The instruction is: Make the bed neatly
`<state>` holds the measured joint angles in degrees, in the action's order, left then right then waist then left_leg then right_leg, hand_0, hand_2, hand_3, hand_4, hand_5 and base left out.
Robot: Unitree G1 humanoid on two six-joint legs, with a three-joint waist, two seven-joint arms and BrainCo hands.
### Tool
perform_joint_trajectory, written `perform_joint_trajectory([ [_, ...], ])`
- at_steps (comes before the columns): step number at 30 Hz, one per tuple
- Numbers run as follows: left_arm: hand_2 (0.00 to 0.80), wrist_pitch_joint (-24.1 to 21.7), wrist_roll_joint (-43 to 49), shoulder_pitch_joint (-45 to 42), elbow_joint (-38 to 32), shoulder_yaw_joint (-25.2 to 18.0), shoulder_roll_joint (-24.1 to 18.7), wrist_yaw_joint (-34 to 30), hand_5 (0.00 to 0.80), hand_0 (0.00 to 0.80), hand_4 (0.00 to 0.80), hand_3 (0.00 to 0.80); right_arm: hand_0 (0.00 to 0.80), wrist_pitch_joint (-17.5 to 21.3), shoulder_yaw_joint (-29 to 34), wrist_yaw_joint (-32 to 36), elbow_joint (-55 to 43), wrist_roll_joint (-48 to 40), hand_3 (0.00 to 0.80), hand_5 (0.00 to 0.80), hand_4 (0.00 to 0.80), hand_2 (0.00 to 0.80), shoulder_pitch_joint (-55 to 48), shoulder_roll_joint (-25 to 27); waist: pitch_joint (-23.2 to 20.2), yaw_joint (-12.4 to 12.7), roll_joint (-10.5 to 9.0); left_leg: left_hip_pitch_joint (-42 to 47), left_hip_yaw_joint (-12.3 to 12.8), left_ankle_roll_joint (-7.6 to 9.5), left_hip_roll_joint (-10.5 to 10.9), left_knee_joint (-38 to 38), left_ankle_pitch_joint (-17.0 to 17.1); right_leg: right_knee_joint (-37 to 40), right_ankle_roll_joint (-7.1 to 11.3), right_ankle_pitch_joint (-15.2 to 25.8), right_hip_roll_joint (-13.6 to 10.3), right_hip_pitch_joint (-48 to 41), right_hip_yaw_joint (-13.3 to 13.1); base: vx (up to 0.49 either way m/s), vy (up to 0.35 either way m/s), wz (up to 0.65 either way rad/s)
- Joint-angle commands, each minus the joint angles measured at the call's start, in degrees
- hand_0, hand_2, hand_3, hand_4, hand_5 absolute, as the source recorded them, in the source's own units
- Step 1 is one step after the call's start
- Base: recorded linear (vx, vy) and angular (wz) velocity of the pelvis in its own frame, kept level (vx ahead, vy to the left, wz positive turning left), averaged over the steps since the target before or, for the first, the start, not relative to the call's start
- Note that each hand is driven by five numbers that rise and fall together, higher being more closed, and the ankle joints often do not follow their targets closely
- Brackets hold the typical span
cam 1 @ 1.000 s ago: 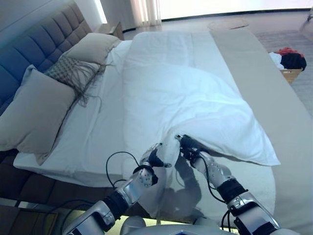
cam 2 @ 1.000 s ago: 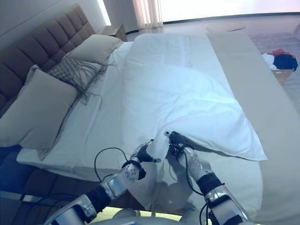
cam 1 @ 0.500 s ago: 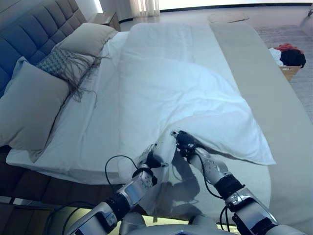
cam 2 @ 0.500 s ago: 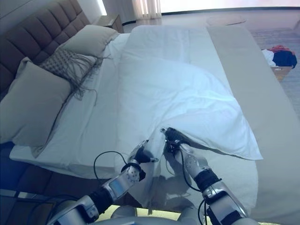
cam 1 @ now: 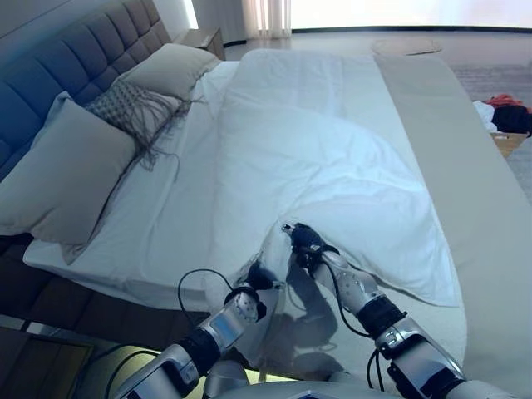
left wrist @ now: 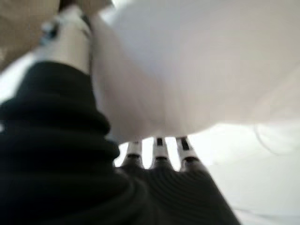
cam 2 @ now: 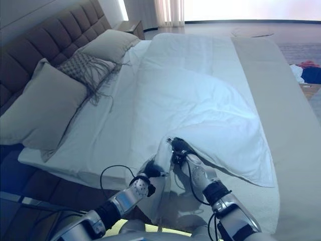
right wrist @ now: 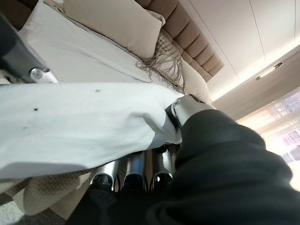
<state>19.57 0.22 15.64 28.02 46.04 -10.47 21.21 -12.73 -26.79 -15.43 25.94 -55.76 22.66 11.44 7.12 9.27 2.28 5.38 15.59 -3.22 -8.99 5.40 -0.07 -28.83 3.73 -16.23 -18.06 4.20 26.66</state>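
A white duvet (cam 1: 316, 158) lies rumpled across the bed, its near corner lifted at the bed's near edge. My left hand (cam 1: 254, 278) is open at the duvet's edge (left wrist: 187, 70), fingers under the cloth. My right hand (cam 1: 304, 241) is shut on the same corner (right wrist: 84, 122) a little farther in, thumb over the cloth and fingers beneath it. The two hands are close together. The white sheet (cam 1: 158, 233) is bare toward the headboard side.
Two beige pillows (cam 1: 66, 170) (cam 1: 170, 66) and a fringed cushion (cam 1: 133, 112) lie against the tufted headboard (cam 1: 91, 58). A beige runner (cam 1: 465, 191) covers the bed's foot side. A box of clothes (cam 1: 509, 116) stands on the floor beyond it.
My right hand has moved a little toward the headboard side with the duvet corner in it. The camera has shifted.
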Motion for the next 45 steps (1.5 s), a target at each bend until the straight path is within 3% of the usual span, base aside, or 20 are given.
perform_joint_trajectory([
  [1, 0.800, 0.01, -2.81, 2.50, -2.16, 3.41, 0.41, -1.75, 0.800, 0.800, 0.800, 0.800, 0.800, 3.50, 0.29, 2.24, -4.26, -1.00, 0.800, 0.800, 0.800, 0.800, 12.09, -9.04, -0.53, 1.56, -4.75, -0.34, -0.28, -1.24, -0.73, -0.25, -0.53, 29.49, 10.15, 26.62, -3.37, -10.52, 3.52, 0.000, 0.000, 0.00],
  [7, 0.800, 1.68, -4.78, 2.63, -5.22, 2.50, -0.79, -0.97, 0.800, 0.800, 0.800, 0.800, 0.800, 3.23, 0.23, 2.28, -4.85, -1.76, 0.800, 0.800, 0.800, 0.800, 11.18, -8.86, -0.53, 1.29, -4.53, 0.64, -0.10, -1.05, -0.66, -1.04, -0.42, 29.72, 10.07, 26.70, -2.95, -10.85, 3.18, 0.002, -0.017, 0.01],
  [20, 0.800, -0.48, -7.05, 1.44, -8.33, 0.12, -2.40, 0.31, 0.800, 0.800, 0.800, 0.800, 0.800, -1.62, 0.97, 3.71, -6.75, 1.13, 0.800, 0.800, 0.800, 0.800, 7.32, -7.69, -1.97, 0.58, -2.58, 1.37, -0.24, -1.00, 0.36, -1.55, -0.38, 28.53, 9.95, 26.35, -4.42, -11.27, 3.99, 0.030, 0.063, 0.01],
  [21, 0.800, -0.71, -7.28, 1.36, -8.41, -0.49, -2.81, 1.05, 0.800, 0.800, 0.800, 0.800, 0.251, -2.29, 0.75, 3.44, -7.13, 1.88, 0.251, 0.251, 0.251, 0.251, 6.67, -7.45, -2.05, 0.51, -2.57, 1.34, -0.18, -0.98, 0.35, -1.49, -0.37, 28.37, 9.93, 26.30, -4.56, -11.23, 3.98, 0.001, 0.021, 0.03],
  [22, 0.800, -0.75, -7.43, 1.30, -8.55, -0.84, -3.05, 1.61, 0.800, 0.800, 0.800, 0.800, 0.000, -2.72, 0.54, 3.46, -7.37, 1.97, 0.000, 0.000, 0.000, 0.000, 6.25, -7.32, -2.09, 0.47, -2.57, 1.34, -0.15, -0.96, 0.38, -1.48, -0.36, 28.32, 9.90, 26.23, -4.57, -11.24, 3.96, 0.000, 0.000, 0.00],
  [36, 0.800, -1.02, -5.87, 0.10, -12.62, -5.30, -6.15, 7.68, 0.800, 0.800, 0.800, 0.800, 0.000, -3.71, -0.94, 5.33, -11.68, -6.68, 0.000, 0.000, 0.000, 0.000, -1.87, -6.93, -2.12, 0.76, -3.52, 1.28, -0.39, -0.84, 0.20, -1.38, -0.15, 27.31, 9.62, 25.71, -4.39, -11.51, 4.01, 0.000, 0.000, 0.00],
  [41, 0.800, -0.25, -4.69, -0.56, -13.09, -7.27, -7.67, 11.37, 0.800, 0.800, 0.800, 0.800, 0.000, -2.11, -0.57, 6.39, -14.33, -11.59, 0.000, 0.000, 0.000, 0.000, -5.80, -5.54, -2.21, 0.25, -4.09, 1.41, -0.16, -0.88, 0.05, -1.62, 0.03, 26.87, 9.57, 25.46, -4.06, -11.22, 3.34, 0.000, 0.000, 0.00],
  [45, 0.800, -0.57, -2.63, -2.19, -14.01, -11.51, -9.62, 13.61, 0.800, 0.800, 0.800, 0.800, 0.000, -0.52, 0.78, 9.31, -16.77, -13.15, 0.000, 0.000, 0.000, 0.000, -12.42, -2.96, -2.22, -0.98, -4.08, 1.33, 0.10, -0.91, -0.06, -1.91, 0.30, 26.42, 9.31, 25.22, -3.47, -10.28, 1.99, -0.028, -0.004, 0.01],
])
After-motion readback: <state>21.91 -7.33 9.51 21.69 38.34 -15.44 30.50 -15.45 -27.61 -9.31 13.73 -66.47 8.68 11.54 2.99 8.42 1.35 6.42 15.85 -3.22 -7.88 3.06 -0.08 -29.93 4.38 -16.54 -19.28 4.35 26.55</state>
